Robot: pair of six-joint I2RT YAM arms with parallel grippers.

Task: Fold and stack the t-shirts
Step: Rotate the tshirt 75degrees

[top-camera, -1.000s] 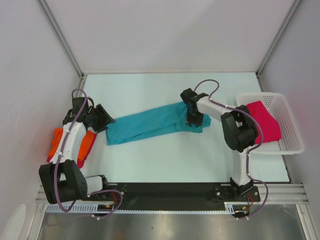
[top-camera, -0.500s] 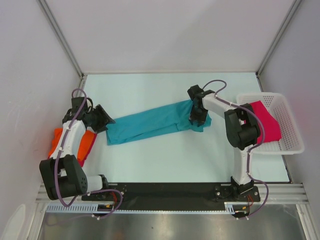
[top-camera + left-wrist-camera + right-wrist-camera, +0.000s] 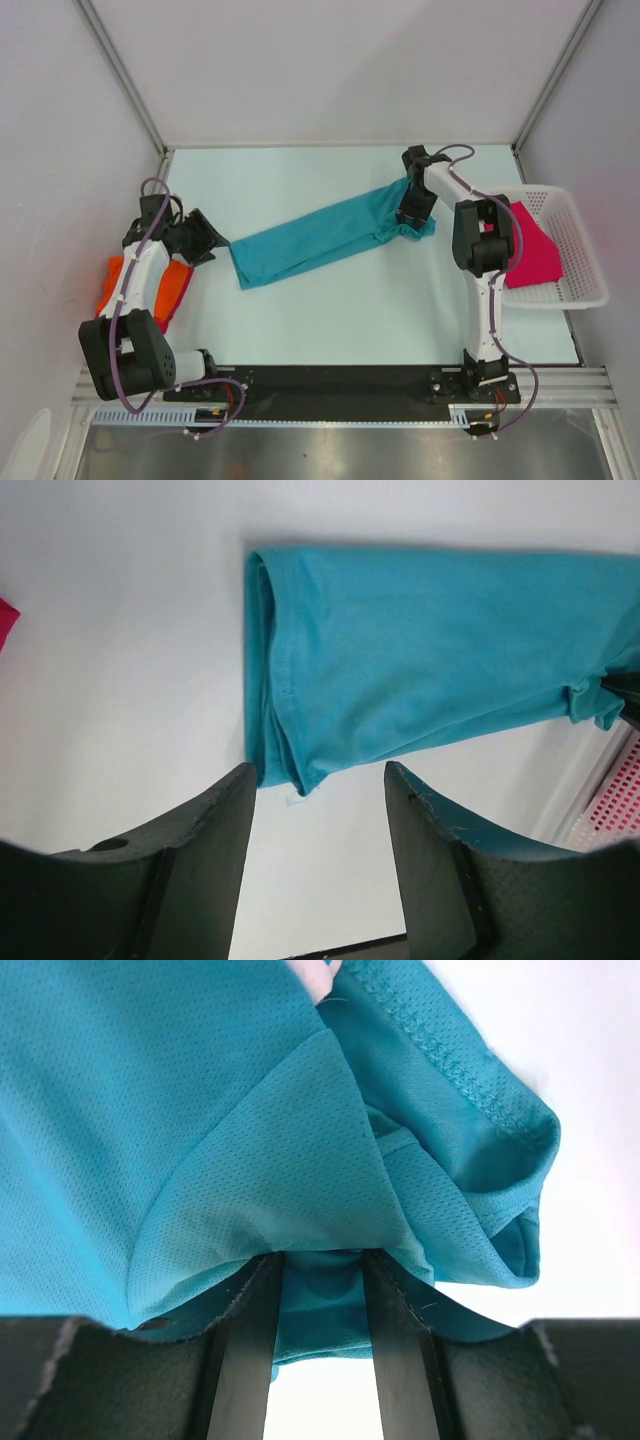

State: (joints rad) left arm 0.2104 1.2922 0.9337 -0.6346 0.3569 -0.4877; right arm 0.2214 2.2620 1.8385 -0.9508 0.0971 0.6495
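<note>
At the far right of the table (image 3: 330, 330), the right gripper (image 3: 415, 207) is clamped on a bunched end of the teal t-shirt (image 3: 320, 235). Its wrist view shows the two fingers (image 3: 245, 1360) pinching a fold of fine mesh cloth, with a stitched hem curling just beyond.

From that grip the shirt trails away to the left and nearer. It forms a long narrow band lying diagonally and drawn fairly straight, and the doubled edge at its end suggests it is folded lengthwise. The free end lies close to the left gripper (image 3: 208, 240), whose jaws stand apart and empty, aimed at that end but short of touching it. The left arm is thus the nearer one to the loose end, and the next move probably depends on it taking that end.

The cloth is smooth along its middle and wrinkled only at the pinch. An orange t-shirt (image 3: 172, 285) lies under the left arm, and a magenta-pink t-shirt (image 3: 530, 250) sits in the white basket (image 3: 590, 292) at right.
</note>
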